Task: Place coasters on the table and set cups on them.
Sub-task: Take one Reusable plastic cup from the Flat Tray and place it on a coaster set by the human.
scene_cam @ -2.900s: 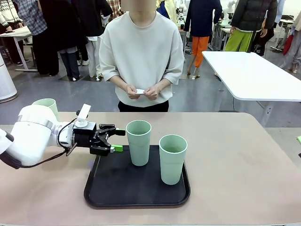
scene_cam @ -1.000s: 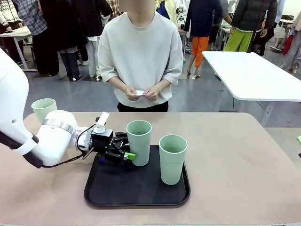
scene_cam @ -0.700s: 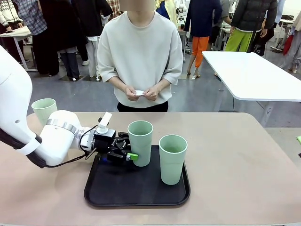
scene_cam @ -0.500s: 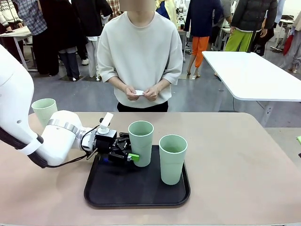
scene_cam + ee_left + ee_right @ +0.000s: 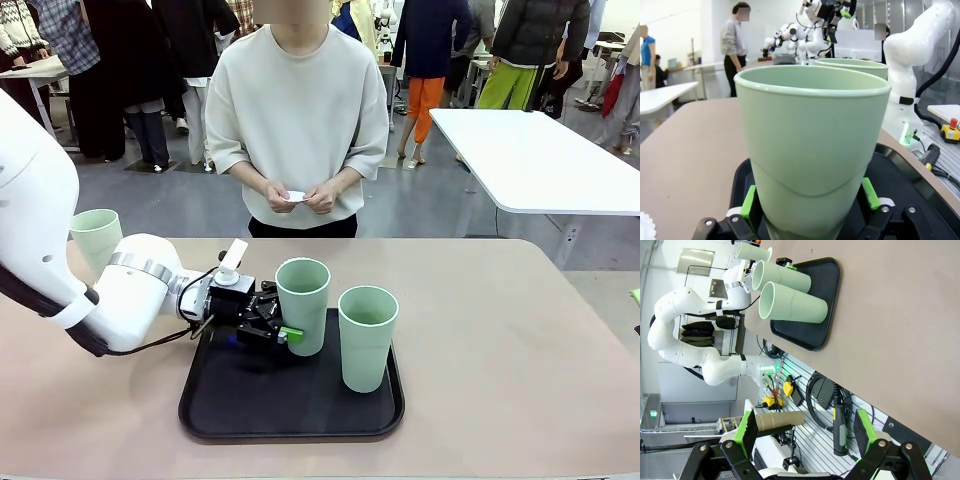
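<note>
Front camera faced across the worktop toward the person. Left wrist camera sat close against one cup on the black tray. Right wrist camera, rolled sideways, viewed that tray from afar.

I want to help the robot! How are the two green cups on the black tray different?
The farther tall mint-green matte tumbler is gripped between the left tool's green pads; the nearer tall mint-green matte tumbler stands free, farther right. Both stand upright on the black rounded plastic tray.
</note>
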`<action>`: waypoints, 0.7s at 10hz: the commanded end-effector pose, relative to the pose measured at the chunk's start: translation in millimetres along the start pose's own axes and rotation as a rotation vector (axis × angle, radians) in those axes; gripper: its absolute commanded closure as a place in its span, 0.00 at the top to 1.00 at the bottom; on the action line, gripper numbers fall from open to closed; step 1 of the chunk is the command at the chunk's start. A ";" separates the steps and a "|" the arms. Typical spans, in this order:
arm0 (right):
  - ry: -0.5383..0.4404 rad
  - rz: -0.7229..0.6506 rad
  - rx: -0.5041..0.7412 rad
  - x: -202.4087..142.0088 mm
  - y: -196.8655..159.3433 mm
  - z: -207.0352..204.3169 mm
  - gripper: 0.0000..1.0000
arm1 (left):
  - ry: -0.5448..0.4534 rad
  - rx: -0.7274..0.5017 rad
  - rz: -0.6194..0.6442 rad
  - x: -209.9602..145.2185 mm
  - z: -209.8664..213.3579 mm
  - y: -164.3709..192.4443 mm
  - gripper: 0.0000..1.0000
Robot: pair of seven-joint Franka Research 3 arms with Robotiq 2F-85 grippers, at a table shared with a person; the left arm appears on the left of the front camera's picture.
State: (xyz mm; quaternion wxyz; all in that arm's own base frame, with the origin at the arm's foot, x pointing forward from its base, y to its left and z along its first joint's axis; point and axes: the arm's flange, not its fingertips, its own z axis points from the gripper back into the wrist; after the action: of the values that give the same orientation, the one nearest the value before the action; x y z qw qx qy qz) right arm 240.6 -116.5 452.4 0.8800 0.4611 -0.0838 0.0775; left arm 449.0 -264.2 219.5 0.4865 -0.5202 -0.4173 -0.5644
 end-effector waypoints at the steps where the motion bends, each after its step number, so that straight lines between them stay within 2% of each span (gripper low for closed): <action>1: -0.009 0.014 0.021 0.7 -1.6 -1.8 1.00 | -0.002 0.003 -0.053 -4.0 -6.8 3.8 0.48; 2: -0.009 0.014 0.021 0.7 -1.6 -1.8 1.00 | -0.001 0.006 -0.052 -3.9 -6.8 4.3 0.40; 3: -0.009 0.014 0.021 0.7 -1.6 -1.8 1.00 | -0.003 0.010 -0.049 -3.7 -6.1 4.7 0.00; 5: -0.009 0.014 0.021 0.7 -1.6 -1.8 1.00 | 0.000 0.011 -0.031 -1.8 -4.4 5.5 0.00; 6: -0.009 0.014 0.021 0.7 -1.6 -1.8 1.00 | 0.008 0.007 -0.011 0.5 -3.1 3.6 0.30; 7: -0.009 0.014 0.021 0.7 -1.6 -1.8 1.00 | 0.013 0.028 0.015 6.2 0.2 4.2 0.73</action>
State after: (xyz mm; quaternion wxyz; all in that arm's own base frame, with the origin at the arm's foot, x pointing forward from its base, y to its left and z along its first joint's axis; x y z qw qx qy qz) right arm 240.6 -116.5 452.4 0.8800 0.4611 -0.0838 0.0775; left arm 452.4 -265.4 218.9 0.4862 -0.5178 -0.4190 -0.5657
